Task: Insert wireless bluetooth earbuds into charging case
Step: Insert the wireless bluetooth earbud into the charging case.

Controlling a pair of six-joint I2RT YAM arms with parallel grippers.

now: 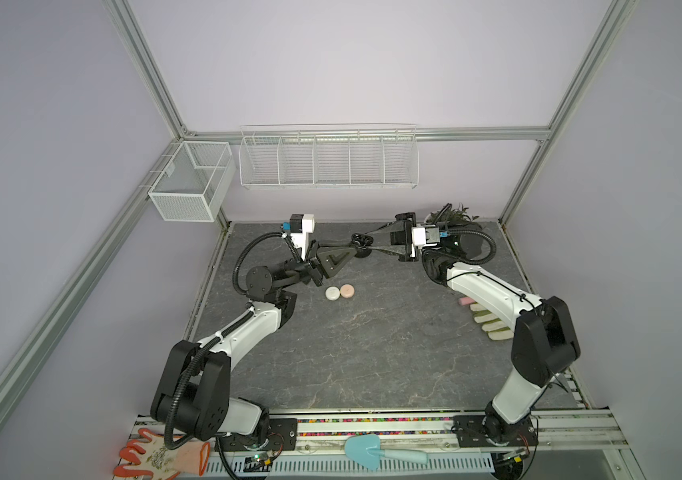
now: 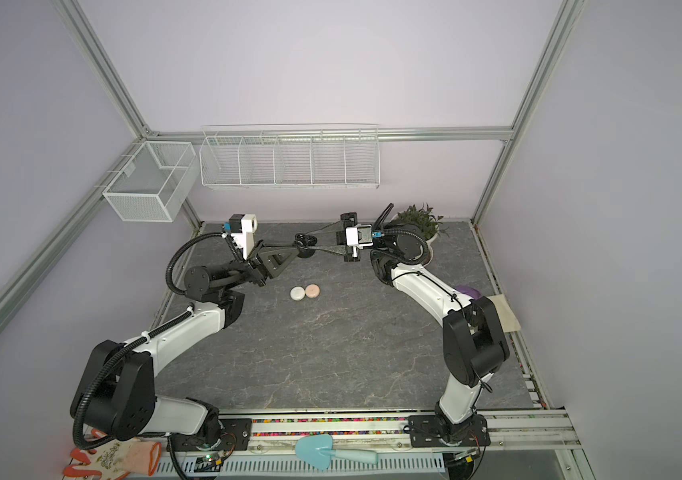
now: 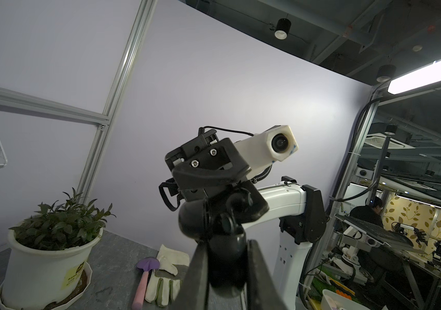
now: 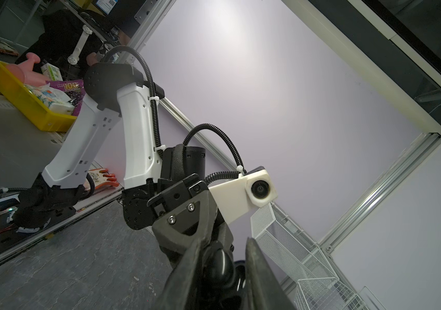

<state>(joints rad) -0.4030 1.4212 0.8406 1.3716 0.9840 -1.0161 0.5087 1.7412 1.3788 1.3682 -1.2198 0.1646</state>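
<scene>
A black charging case is held up above the back middle of the table, between both arms. My left gripper is shut on its glossy black body. My right gripper faces it from the other side with its jaws apart. The case lies against one finger, with a gap to the other finger. A white round case and a pink round case lie shut side by side on the table. The earbuds are hidden.
A potted plant stands at the back right. A work glove and a purple trowel lie along the right edge. Wire baskets hang on the walls. A blue trowel and an orange glove lie at the front rail.
</scene>
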